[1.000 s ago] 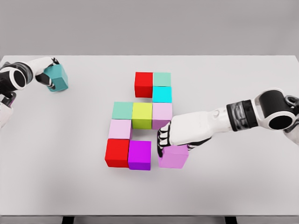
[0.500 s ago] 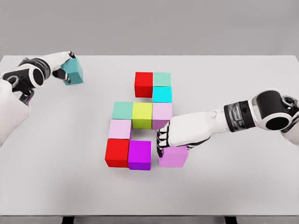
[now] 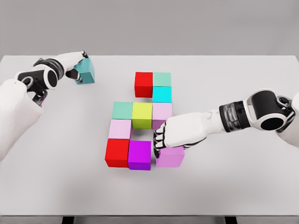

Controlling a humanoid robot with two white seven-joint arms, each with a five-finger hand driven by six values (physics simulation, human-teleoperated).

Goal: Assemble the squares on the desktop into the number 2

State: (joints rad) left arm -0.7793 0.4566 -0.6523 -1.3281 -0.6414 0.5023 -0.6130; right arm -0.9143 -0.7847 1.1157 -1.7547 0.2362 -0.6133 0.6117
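The right hand (image 3: 169, 136) has its fingers curled over a solid lilac cube (image 3: 170, 157), apparently gripping it, just right of the magenta cube (image 3: 139, 155) on the pale grey worktop (image 3: 233, 186). The left hand (image 3: 70, 65) keeps fingers clamped on a teal cube (image 3: 85, 72) at far left, apart from the coloured cluster.

From my seat the render is bright and even, lit softly from above. The desk (image 3: 233, 186) reads pale grey with no glare. I see only faint, short shadows hugging the cubes. Everything is sharp, edges straight, no blur anywhere.
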